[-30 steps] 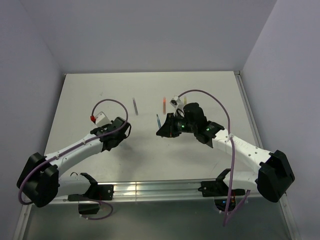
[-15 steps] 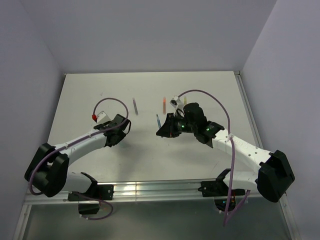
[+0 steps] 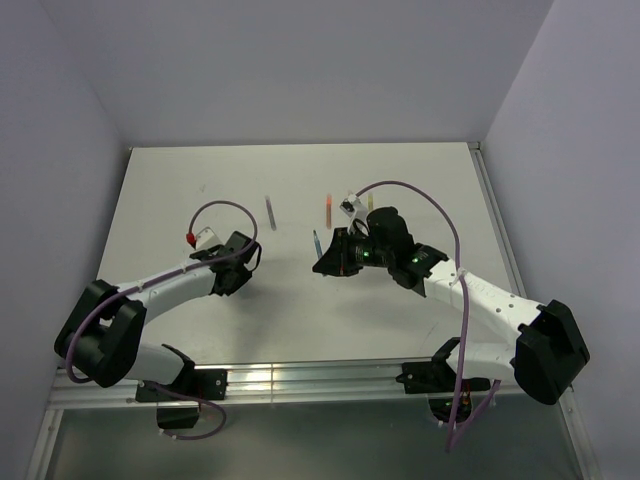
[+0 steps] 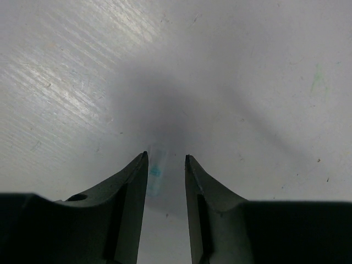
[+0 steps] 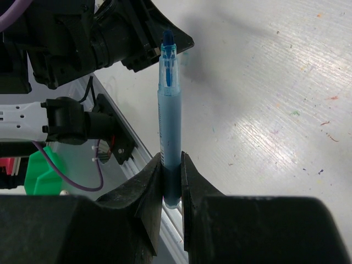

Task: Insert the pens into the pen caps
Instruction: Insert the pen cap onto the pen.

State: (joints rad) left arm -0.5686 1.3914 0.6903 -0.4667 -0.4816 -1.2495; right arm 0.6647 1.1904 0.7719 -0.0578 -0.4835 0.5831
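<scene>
A pale blue pen cap (image 4: 155, 175) lies on the table between the fingers of my left gripper (image 4: 166, 159), close to the left finger and apart from the right one. That gripper is open. From above, the left gripper (image 3: 234, 268) sits low over the table's left middle and hides the cap. My right gripper (image 5: 171, 165) is shut on a blue pen (image 5: 167, 115), tip pointing away towards the left arm. In the top view the right gripper (image 3: 328, 262) holds the blue pen (image 3: 316, 242) near the centre. A grey-purple pen (image 3: 271, 212), a pink-red pen (image 3: 328, 208) and a yellow pen (image 3: 370, 203) lie further back.
The white table (image 3: 160, 190) is walled on the left, back and right. A metal rail (image 3: 300, 378) runs along its near edge by the arm bases. The left arm's dark wrist (image 5: 110, 33) fills the upper left of the right wrist view.
The left arm's rear joints have swung to the right while its gripper stayed over nearly the same spot. The right arm and the blue pen have not moved.
</scene>
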